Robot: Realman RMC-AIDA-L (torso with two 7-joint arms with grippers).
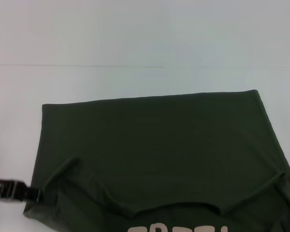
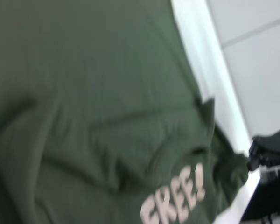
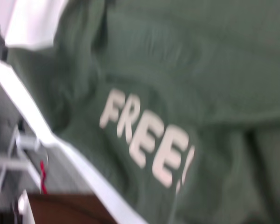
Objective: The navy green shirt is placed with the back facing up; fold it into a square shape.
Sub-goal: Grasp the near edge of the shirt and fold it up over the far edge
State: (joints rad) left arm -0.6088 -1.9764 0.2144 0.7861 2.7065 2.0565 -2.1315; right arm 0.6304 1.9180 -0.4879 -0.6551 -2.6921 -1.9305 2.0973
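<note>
Pale lettering [image 1: 178,228] at the bottom edge of the head view sits nearest the camera, printed on the navy green shirt [image 1: 159,145] despite its otherwise plain look. Reaching in from the lower left of the frame, the left gripper [image 1: 35,195] meets the shirt's near-left corner by the sleeve; its fingers are pinching the cloth. The right gripper shows at the right edge of the left wrist view (its wrist camera looks down on the lettering and a white table edge). Olive fabric fills the lower centre of the head view, its near part lifted off the white table [image 1: 145,38], far hem toward the top. Judged from this, the risk is a one-sided pull: drawing the left corner alone could drag the whole shirt askew, bunching the sleeve and spoiling a square fold.
</note>
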